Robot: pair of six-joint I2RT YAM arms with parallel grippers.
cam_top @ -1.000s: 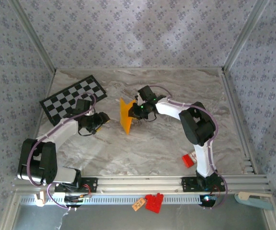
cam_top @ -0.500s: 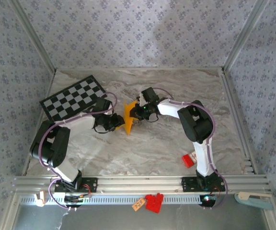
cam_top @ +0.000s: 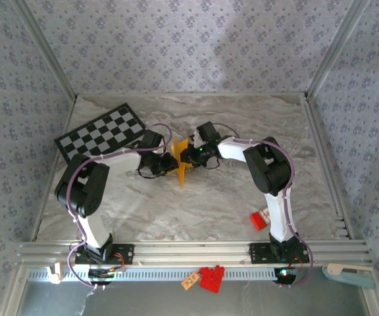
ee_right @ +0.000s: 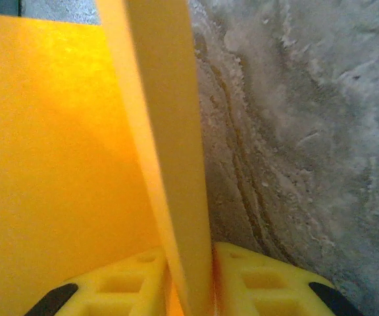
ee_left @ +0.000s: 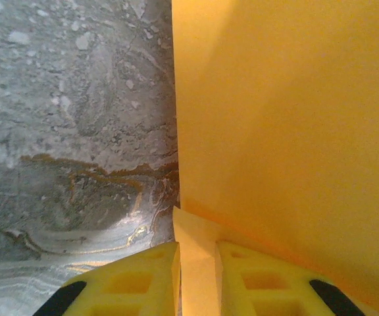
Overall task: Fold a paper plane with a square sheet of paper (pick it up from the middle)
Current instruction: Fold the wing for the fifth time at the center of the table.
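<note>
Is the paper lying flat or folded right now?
Folded: the paper stands upright between left gripper and right gripper, a flap angling off the main sheet.

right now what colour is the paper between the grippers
Plain orange-yellow, the paper; shows best in the left wrist view.

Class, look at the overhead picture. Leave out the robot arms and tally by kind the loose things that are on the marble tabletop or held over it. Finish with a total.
Paper, the thin orange-yellow paper sheet: 1
Board, the flat black-and-white checkered board: 1
Block, the small red block: 1
Total: 3
</note>
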